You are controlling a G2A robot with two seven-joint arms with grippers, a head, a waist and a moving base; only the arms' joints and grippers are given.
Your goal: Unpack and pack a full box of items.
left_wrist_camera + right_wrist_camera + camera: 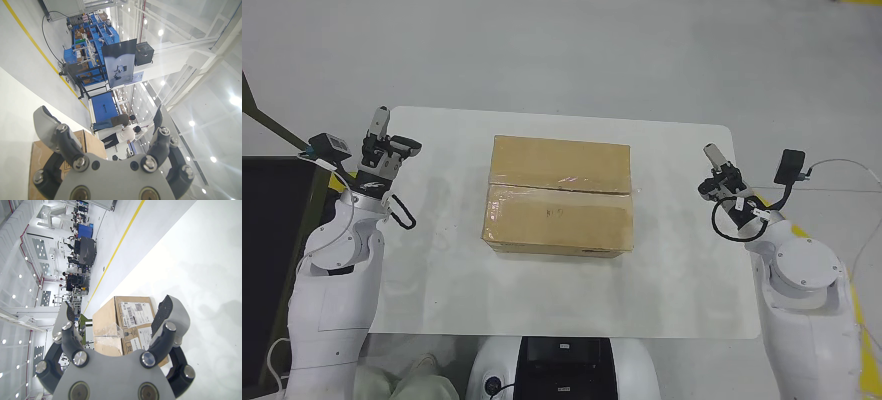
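Box sits closed and taped on the counter; we hold our left gripper and right gripper wide open, empty, either side of it.

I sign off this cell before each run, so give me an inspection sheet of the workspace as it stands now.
Surface: white table, no damage seen.
Job's things: cardboard box mid-table, flaps shut; clear tape along the seam, ragged at one end; labels on an end face.
Clutter: nothing seen.
Grippers: left gripper open, holding nothing, off one end of the box; right gripper open, holding nothing, off the other end.
Cables: left cable loop and right cable loop, black, at the wrists, apart from the box.
Surroundings: yellow line on the grey floor; a screen on a stand in the hall.
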